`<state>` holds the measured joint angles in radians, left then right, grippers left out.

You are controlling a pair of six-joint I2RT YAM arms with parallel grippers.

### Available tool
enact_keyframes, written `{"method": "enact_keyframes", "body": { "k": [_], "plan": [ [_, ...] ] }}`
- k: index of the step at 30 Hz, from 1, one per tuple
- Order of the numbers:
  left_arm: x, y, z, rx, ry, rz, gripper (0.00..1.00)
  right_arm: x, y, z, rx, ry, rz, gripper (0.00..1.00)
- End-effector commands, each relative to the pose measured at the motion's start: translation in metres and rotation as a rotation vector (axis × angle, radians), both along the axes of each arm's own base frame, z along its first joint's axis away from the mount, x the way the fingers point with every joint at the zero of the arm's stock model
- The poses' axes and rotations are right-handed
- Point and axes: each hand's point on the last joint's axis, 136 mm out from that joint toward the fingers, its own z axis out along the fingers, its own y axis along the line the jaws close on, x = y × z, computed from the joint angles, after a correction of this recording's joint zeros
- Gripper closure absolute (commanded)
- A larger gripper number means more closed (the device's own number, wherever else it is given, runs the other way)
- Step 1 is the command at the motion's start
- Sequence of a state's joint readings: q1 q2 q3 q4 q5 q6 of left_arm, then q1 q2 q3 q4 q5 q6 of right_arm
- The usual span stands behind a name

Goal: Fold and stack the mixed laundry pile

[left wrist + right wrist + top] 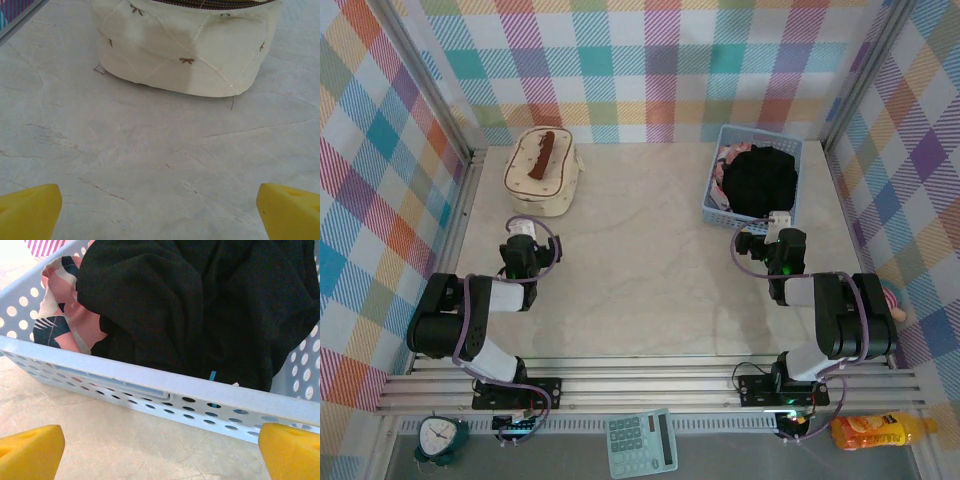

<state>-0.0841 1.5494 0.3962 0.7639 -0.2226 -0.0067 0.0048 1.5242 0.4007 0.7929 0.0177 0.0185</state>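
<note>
The laundry pile lies in a light-blue mesh basket [715, 205] at the back right. On top is a black shirt [760, 180] [200, 305]; under its left side a pink printed garment [724, 172] [62, 325] pokes out. My right gripper [772, 232] [160, 452] hovers just in front of the basket's near wall [150, 390], open, with nothing between its yellow fingertips [30, 450]. On the left, my left gripper [523, 232] [160, 212] is open over bare table, short of the cream quilted bag [542, 170] [190, 45].
Metal-framed plaid walls enclose the marble table [640, 270]. The cream bag has a brown handle [546, 150] and sits back left. Both arm bases stand at the near edge. Between the bag and the basket the tabletop is bare.
</note>
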Motion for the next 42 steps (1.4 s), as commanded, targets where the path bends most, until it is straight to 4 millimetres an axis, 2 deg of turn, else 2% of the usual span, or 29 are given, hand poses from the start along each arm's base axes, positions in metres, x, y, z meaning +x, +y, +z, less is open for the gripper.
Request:
{"method": "enact_keyframes", "body": {
  "k": [1, 33, 36, 38, 42],
  "plan": [
    [0.011, -0.002, 0.014, 0.005, -0.052, -0.002, 0.0, 0.006, 0.004, 0.008, 0.002, -0.036, 0.019, 0.01],
    [0.01, -0.002, 0.014, 0.006, -0.055, -0.002, 0.0, 0.005, 0.004, 0.011, 0.002, -0.038, 0.02, 0.01],
    [0.007, 0.006, 0.021, 0.023, -0.071, 0.06, 0.0, 0.002, 0.004, 0.024, -0.003, -0.045, 0.017, 0.01],
    [0.006, 0.003, 0.023, 0.029, -0.076, 0.042, 0.0, -0.001, -0.001, 0.033, -0.006, -0.028, -0.018, 0.01],
    [0.008, -0.006, 0.047, 0.041, -0.013, 0.022, 0.0, -0.013, -0.011, 0.041, 0.022, 0.06, -0.092, 0.01]
  ]
}}
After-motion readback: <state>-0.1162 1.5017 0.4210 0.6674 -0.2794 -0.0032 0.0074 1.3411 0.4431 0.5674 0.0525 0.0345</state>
